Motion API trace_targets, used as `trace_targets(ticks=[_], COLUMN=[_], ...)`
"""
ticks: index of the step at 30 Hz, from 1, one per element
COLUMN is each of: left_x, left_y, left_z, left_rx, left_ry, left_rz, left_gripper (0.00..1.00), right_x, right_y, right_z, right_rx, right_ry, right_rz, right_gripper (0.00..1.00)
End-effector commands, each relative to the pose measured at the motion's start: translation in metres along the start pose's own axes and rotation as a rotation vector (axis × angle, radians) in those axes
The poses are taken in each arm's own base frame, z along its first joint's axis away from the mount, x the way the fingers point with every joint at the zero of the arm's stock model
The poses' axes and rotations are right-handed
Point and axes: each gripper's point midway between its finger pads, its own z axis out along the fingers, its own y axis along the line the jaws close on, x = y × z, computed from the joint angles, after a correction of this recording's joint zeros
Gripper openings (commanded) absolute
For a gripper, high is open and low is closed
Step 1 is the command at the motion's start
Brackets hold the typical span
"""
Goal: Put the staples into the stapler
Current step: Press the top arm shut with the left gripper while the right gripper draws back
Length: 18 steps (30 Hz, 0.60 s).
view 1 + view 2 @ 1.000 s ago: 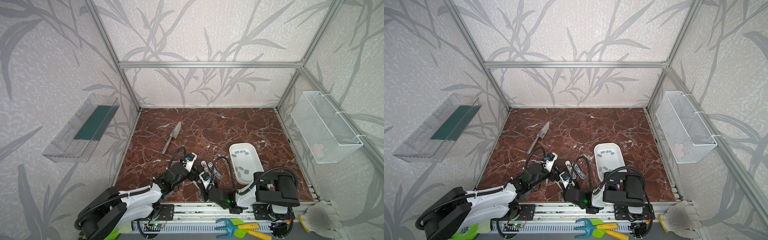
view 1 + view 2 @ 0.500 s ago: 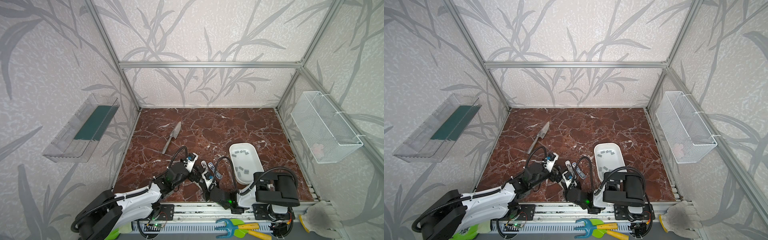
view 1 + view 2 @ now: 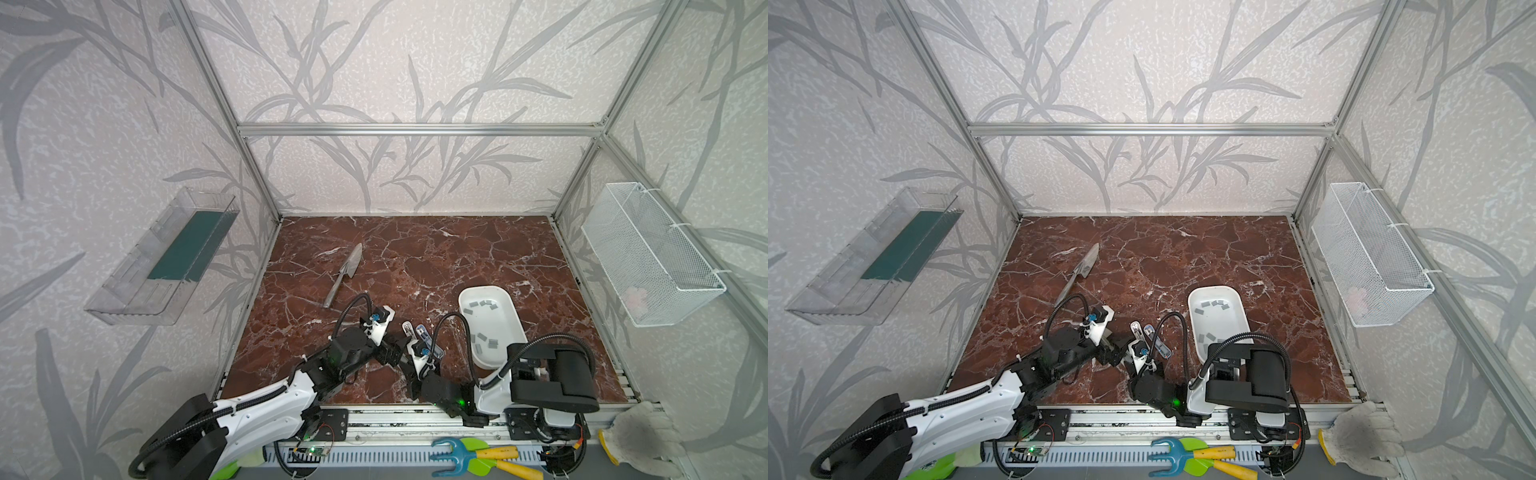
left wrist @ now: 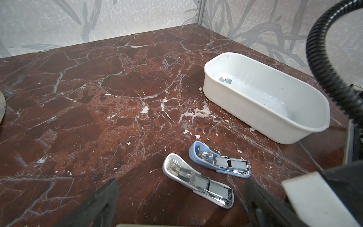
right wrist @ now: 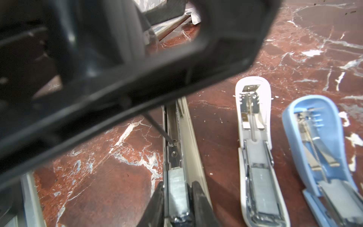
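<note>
Top views, change: left gripper has spread its jaws fully and holds nothing; right gripper stays low beside it at the near edge.
Top views, stock: spare staples lie in the white tray.
Left wrist, pose: fingers wide apart above the open white stapler and blue stapler.
Right wrist, load: staple strip sits in the long stapler channel, flanked by the right fingers; gripped or freed, cannot tell.
Meaning: strip looks seated, so backing out seems next.

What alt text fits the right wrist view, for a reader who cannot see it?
The right gripper straddles a staple strip lying in a long open stapler on the marble table; a white stapler and a blue stapler lie open beside it, loaded.
</note>
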Motion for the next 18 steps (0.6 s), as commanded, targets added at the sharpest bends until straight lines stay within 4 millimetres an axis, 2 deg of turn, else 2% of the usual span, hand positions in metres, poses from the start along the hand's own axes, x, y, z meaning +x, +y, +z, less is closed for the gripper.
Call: trace_targets(ticks=[1,10,18], left_x=[-0.021,-0.057,-0.065], left_y=[0.007,0.010,0.025], left_z=[-0.003,-0.023,-0.031], left_rx=[-0.049,-0.067,-0.151], left_ry=[-0.062,-0.171,-0.179], left_rz=[-0.019,-0.111,-0.160], left_gripper=[0.99,0.99,0.99], right_x=[-0.001,-0.001,0.000], right_y=[-0.011,-0.010,-0.012], right_z=[-0.001,0.000,0.000], right_rx=[0.040,0.036,0.039], right_ry=[-0.015,-0.017,-0.015], right_rz=[-0.001,0.003,0.009], right_gripper=[0.25,0.25,0.25])
